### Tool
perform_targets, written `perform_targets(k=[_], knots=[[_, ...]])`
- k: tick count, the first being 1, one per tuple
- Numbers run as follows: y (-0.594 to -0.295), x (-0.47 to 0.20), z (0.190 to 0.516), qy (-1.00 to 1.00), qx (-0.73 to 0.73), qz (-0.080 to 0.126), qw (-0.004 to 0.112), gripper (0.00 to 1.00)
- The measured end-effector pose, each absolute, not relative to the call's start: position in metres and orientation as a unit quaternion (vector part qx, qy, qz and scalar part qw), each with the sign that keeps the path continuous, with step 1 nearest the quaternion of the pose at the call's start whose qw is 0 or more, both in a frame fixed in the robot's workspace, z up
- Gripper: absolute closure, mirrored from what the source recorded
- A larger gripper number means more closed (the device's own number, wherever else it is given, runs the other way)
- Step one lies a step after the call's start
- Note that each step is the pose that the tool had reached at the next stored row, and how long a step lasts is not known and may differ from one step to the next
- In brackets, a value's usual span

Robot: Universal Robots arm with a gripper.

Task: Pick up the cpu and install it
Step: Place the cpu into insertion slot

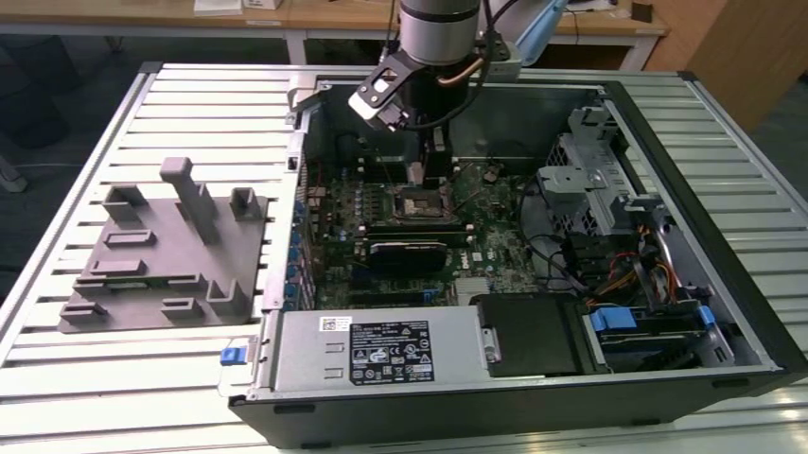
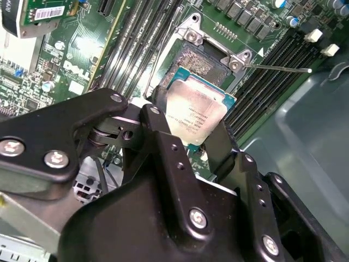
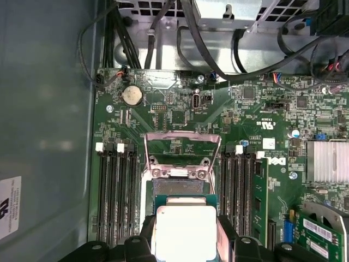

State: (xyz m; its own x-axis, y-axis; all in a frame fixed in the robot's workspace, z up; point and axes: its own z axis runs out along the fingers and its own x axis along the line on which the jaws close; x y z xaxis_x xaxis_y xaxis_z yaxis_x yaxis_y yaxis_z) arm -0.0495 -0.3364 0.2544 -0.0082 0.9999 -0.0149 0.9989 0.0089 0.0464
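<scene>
A: Tool state?

B: The tool (image 2: 192, 136) was partly closed and pinching the cpu (image 2: 194, 113) by two opposite edges. Its black fingers (image 2: 163, 143) were spread no wider than the chip. In the first wrist view the tool (image 3: 185, 244) gripped the cpu (image 3: 185, 232) the same way.

A: Where was the chip?

B: Inside the open computer case (image 1: 745, 326) and low over the motherboard (image 3: 256, 109). It was directly above the open socket (image 3: 180, 188). I couldn't tell whether it touched the socket or hung just clear.

A: Materials?

B: The fingers were matte black metal, flat bars with small screw holes and silver bolts. The socket (image 2: 203, 61) showed a fine grainy contact field inside a bright steel frame. The hinged steel plate (image 3: 182, 146) stood raised at its far side. Long black memory slots (image 3: 117, 191) ran along both sides. A round silver battery (image 3: 132, 96) sat on the green board beyond the plate.

A: How did the chip look?

B: Small, flat and square. It had a dull silvery lid with faint print and a thin teal-green rim.

A: From outside?

B: In the exterior view the tool (image 1: 423, 163) reached down into the case. The case lay on its side on a ribbed metal bench (image 1: 189, 104). A grey moulded block (image 1: 165, 255) sat on the bench to the exterior view's left.
</scene>
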Motion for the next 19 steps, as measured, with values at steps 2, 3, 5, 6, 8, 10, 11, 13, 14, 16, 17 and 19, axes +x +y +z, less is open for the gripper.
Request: perform_targets(k=[2,3,5,6,8,10,11,13,14,16,17,19], knots=[[-0.3364,-0.0495,0.2519,0.71,0.704,0.011,0.022,0.47],[-0.3364,-0.0495,0.2508,0.71,0.704,0.011,0.022,0.47],[-0.3364,-0.0495,0.2486,0.71,0.704,0.011,0.022,0.47],[-0.3364,-0.0495,0.2476,0.71,0.704,0.011,0.022,0.47],[-0.3364,-0.0495,0.2462,0.71,0.704,0.011,0.022,0.47],[-0.3364,-0.0495,0.2457,0.71,0.704,0.011,0.022,0.47],[-0.3364,-0.0495,0.2456,0.71,0.704,0.011,0.022,0.47],[-0.3364,-0.0495,0.2452,0.71,0.704,0.011,0.022,0.47],[-0.3364,-0.0495,0.2452,0.71,0.704,0.011,0.022,0.47],[-0.3364,-0.0495,0.2452,0.71,0.704,0.011,0.022,0.47],[-0.3364,-0.0495,0.2451,0.71,0.704,0.011,0.022,0.47],[-0.3363,-0.0495,0.2445,0.709,0.705,0.011,0.022,0.47]])
